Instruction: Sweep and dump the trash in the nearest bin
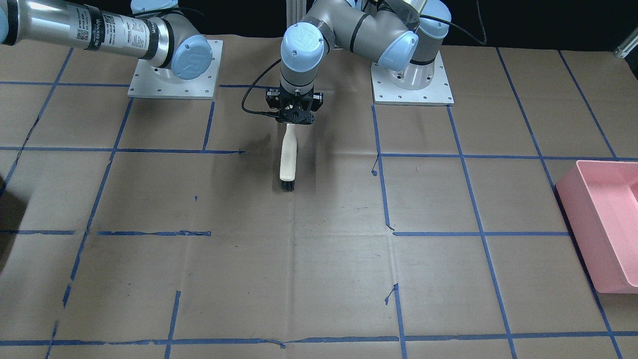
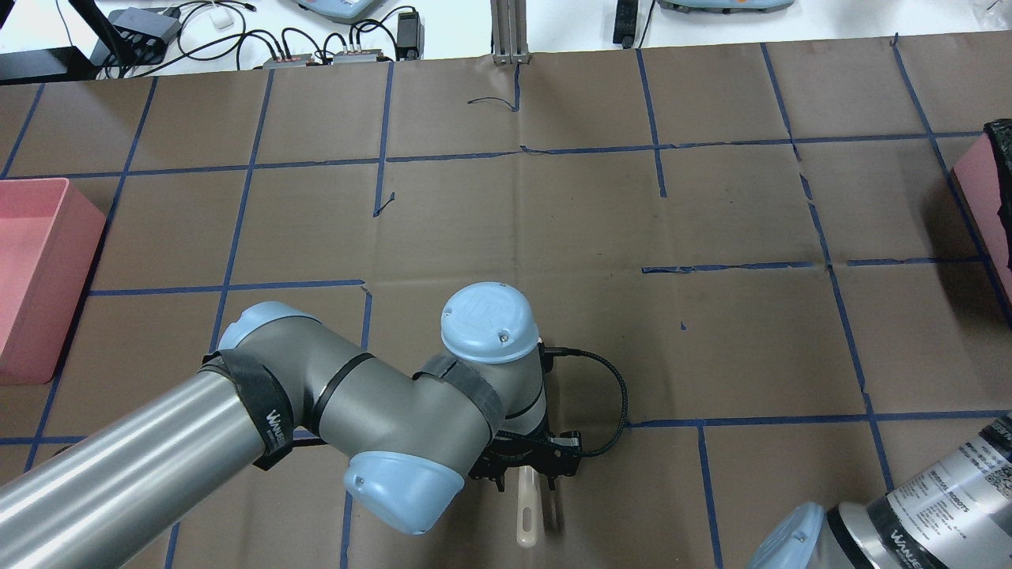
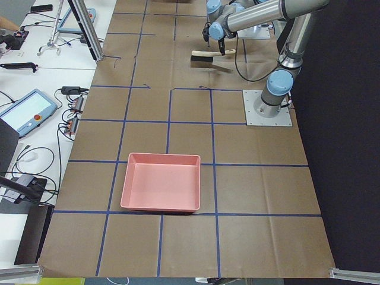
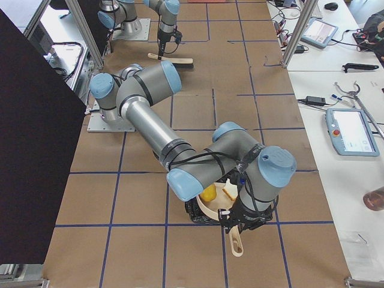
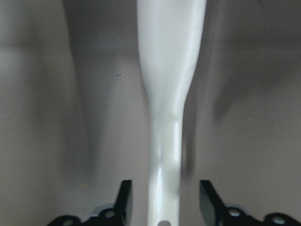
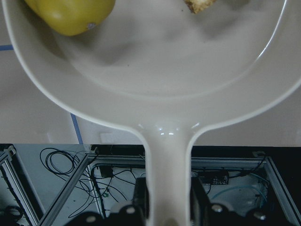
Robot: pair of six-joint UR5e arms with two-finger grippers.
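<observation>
My right gripper (image 6: 169, 205) is shut on the handle of the cream dustpan (image 6: 160, 75) and holds it in the air. The trash lies in the pan: a yellow-brown lump (image 6: 70, 14) and the crusted edge of a bread slice (image 6: 200, 4). The exterior right view shows the lump (image 4: 208, 193) and a white slice (image 4: 231, 192) in the pan. I see no second slice. My left gripper (image 1: 294, 118) is open around the white handle of a brush (image 1: 287, 154) that lies on the table. Its fingers (image 5: 123, 202) stand apart from the handle (image 5: 164, 117).
One pink bin (image 2: 35, 269) stands at the table's end on my left; it also shows in the front view (image 1: 603, 224) and the exterior left view (image 3: 161, 181). A second pink bin (image 2: 980, 190) is at the right edge. Blue tape lines grid the brown table.
</observation>
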